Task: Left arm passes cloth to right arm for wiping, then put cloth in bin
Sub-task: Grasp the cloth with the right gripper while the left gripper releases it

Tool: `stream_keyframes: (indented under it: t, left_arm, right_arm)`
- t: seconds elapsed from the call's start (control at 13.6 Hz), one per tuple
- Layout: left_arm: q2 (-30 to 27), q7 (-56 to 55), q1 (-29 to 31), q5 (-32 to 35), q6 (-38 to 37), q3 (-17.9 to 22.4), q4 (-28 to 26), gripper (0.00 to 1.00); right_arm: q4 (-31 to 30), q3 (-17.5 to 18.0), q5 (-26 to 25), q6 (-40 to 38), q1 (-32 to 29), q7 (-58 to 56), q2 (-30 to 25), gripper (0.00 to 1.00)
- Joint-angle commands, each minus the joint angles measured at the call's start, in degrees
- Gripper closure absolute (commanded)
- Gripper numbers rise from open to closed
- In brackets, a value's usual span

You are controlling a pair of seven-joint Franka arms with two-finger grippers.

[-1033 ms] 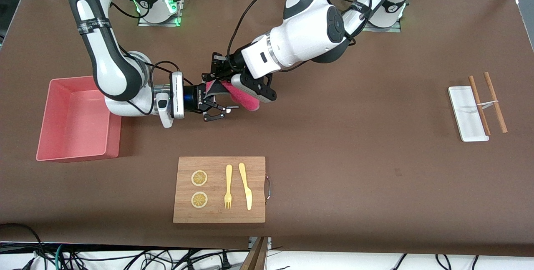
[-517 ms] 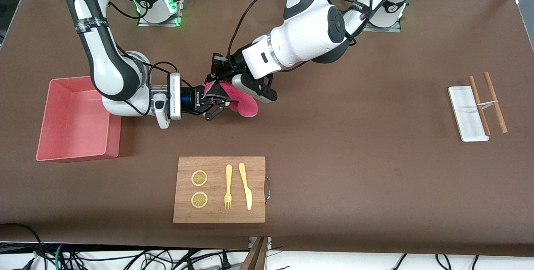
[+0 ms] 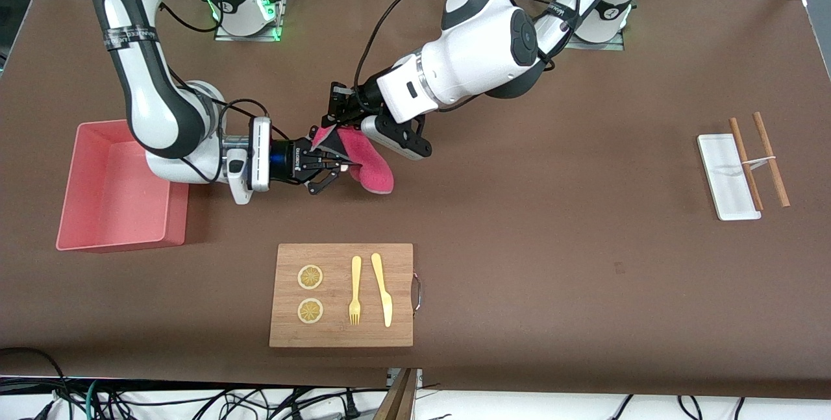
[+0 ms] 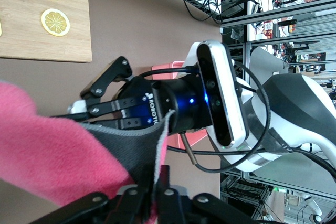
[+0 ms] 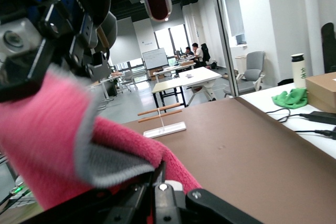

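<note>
The magenta-red cloth (image 3: pixel 371 165) hangs in the air over the brown table, between the bin and the table's middle. My left gripper (image 3: pixel 329 133) is opening at its upper corner; in the left wrist view (image 4: pixel 160 182) the cloth (image 4: pixel 47 156) runs between the fingers, grey backing showing. My right gripper (image 3: pixel 337 163), black and cylindrical, reaches in from the bin's side and is shut on the cloth's edge; in the right wrist view (image 5: pixel 157 179) the cloth (image 5: pixel 47 129) folds over the jaws. It also shows in the left wrist view (image 4: pixel 100 114). The salmon-pink bin (image 3: pixel 117 180) stands on the right arm's side of the table.
A wooden cutting board (image 3: pixel 341 295) with two lemon slices, a yellow fork and a knife lies nearer the front camera than the grippers. A small white tray (image 3: pixel 727 176) and two brown chopsticks (image 3: pixel 769 157) lie on the left arm's side of the table.
My right gripper was open beside the cloth, then closed on it and drew back toward the bin. The cloth's hanging end shifted with it. The left gripper barely moved.
</note>
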Motion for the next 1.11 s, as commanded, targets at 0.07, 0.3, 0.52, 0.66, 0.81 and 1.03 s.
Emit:
stream_keyframes:
  t: [0.07, 0.3, 0.52, 0.66, 0.81, 1.03]
  left_arm:
    - [-0.35, -0.08, -0.15, -0.28, 0.09, 0.54, 0.53, 0.00]
    - [-1.22, -0.25, 0.29, 0.59, -0.96, 0.71, 0.44, 0.00]
    - [-2.81, -0.17, 4.40, 6.81, -10.68, 0.80, 0.09, 0.00]
    - [-4.38, 0.18, 7.31, 12.79, -19.91, 0.63, 0.35, 0.00]
    - [-5.44, 0.19, 9.16, 19.29, -28.78, 0.71, 0.44, 0.00]
    - [-6.24, 0.19, 11.88, 33.08, -39.35, 0.71, 0.61, 0.00]
  right_arm:
    - [-0.19, -1.63, -2.21, -0.47, -0.41, 0.94, -1.65, 1.00]
    - [-0.28, -3.73, -8.25, -1.60, -0.93, 4.61, -3.41, 1.00]
    - [-0.72, -6.99, -21.06, -4.07, -2.86, 11.99, -5.69, 1.00]
    - [-1.07, -7.34, -28.81, -4.86, -4.18, 17.87, -6.84, 1.00]
    - [-1.16, -8.22, -38.11, -4.78, -4.54, 25.59, -7.63, 1.00]
    - [-0.90, -8.66, -52.80, -3.20, -4.81, 40.43, -8.25, 1.00]
